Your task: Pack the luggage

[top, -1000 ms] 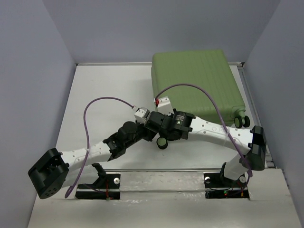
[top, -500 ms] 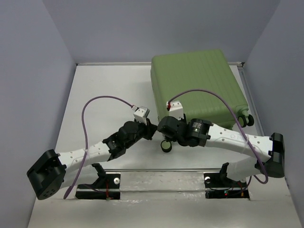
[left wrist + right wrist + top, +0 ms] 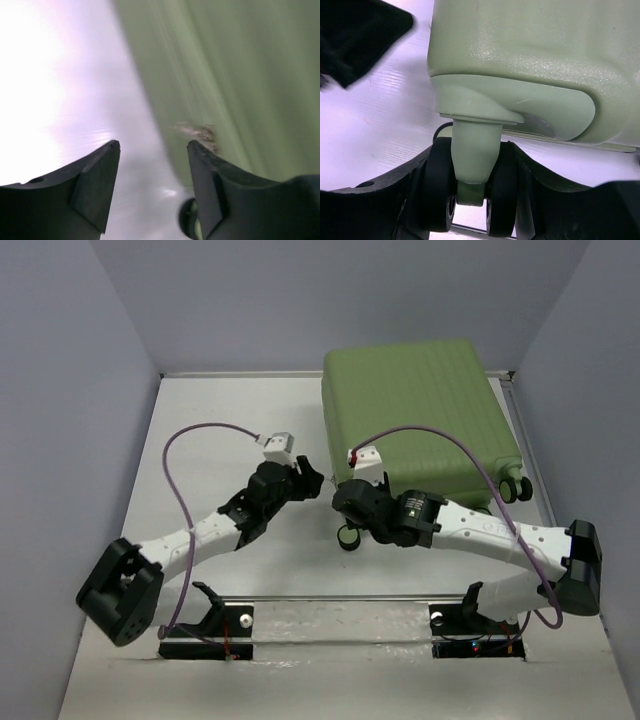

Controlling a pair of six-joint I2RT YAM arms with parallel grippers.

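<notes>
The luggage, a closed olive-green ribbed hard-shell case, lies flat at the back right of the table. My right gripper is at its near left corner. In the right wrist view this gripper is shut on a black double wheel, with the green wheel stem between the fingers under the luggage corner. My left gripper stands open just left of the case's left edge, holding nothing. In the left wrist view its fingers frame bare table, with the luggage shell to the right.
Another pair of wheels sticks out at the luggage's near right corner. Purple cables loop over both arms. Grey walls enclose the white table. The left gripper's dark body shows at the top left of the right wrist view.
My left gripper has opened and drawn back up and to the left, away from the right gripper. The right gripper stays clamped on the wheel. The luggage has shifted slightly.
</notes>
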